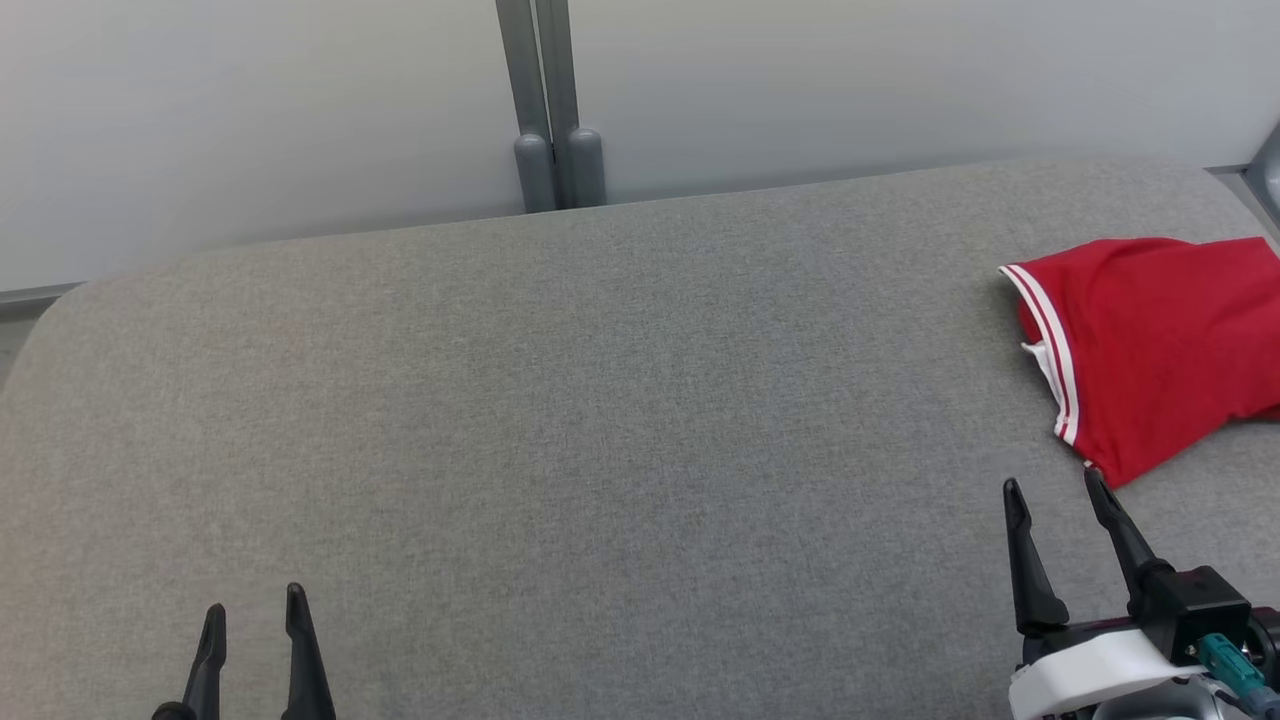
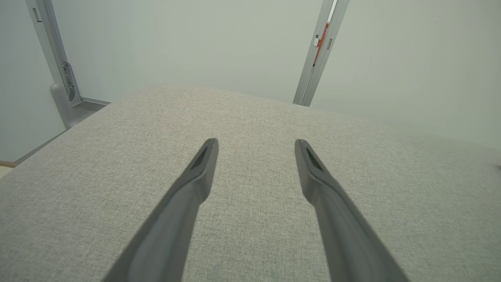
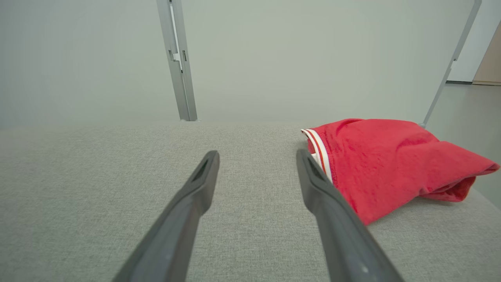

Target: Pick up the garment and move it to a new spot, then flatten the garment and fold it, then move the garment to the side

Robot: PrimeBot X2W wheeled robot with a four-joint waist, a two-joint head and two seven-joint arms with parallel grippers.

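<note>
The red garment (image 1: 1160,340) lies in a loose, folded heap at the far right of the grey cloth-covered tabletop (image 1: 600,400). Its white-striped hem faces left and its right part runs off the head view's edge. The right tool (image 1: 1052,482) sits just near of the garment's near-left corner. Its two dark fingers are spread well apart and hold nothing. One fingertip is right beside the red cloth, though I cannot tell whether it touches. The left tool (image 1: 255,600) is at the near left, well apart from the garment. Its fingers are also parted and empty above bare grey fabric. Beyond the far edge stand a pale wall and a grey metal post (image 1: 550,100).
</note>
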